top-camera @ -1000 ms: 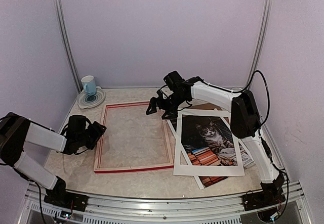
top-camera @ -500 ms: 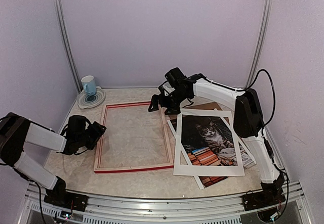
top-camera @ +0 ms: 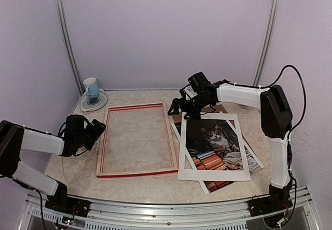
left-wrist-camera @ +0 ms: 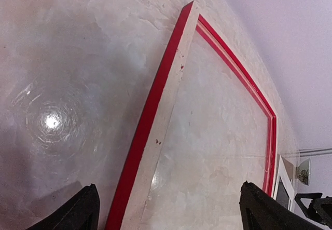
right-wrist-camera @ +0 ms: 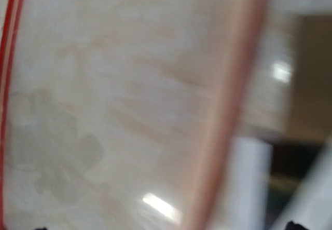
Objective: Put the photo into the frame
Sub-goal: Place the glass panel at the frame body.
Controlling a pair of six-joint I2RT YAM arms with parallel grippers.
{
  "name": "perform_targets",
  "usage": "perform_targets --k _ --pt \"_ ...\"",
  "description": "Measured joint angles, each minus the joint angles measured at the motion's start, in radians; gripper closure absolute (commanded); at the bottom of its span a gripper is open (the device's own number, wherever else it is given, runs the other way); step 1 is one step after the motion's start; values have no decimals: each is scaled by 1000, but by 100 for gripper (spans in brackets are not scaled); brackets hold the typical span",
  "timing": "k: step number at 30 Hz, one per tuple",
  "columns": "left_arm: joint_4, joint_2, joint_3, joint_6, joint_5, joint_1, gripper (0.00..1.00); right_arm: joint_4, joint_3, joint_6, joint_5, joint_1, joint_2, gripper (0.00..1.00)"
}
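The left end effector point(top-camera: 98, 130) is spread wide and holds nothing; the frame point(top-camera: 137, 173) lies flat on the desk point(top-camera: 150, 191) just to its right — in the wrist view a red edge of the frame sits in its open gap; the right end effector point(top-camera: 178, 110) is spread wide too, empty; the photo point(top-camera: 213, 139) lies just below it, toward the arm bases — under a white mat point(top-camera: 183, 170).
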Motion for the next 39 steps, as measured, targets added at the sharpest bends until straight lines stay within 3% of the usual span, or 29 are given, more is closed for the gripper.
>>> perform_targets --k 7,15,21,30,39 --pt "-50 -34 56 30 -52 13 1 164 -345 18 -26 -183 -206 1" --pt "-54 -44 56 30 -64 16 1 250 -620 10 -80 -375 -408 2" --pt "-51 -56 62 41 -67 -11 1 287 -728 5 -110 -527 -487 3" --pt "-34 -52 105 73 -62 -111 1 357 -829 14 -137 -651 -496 6" --pt "-40 0 297 187 -55 -289 1 510 -952 39 -122 -725 -492 8"
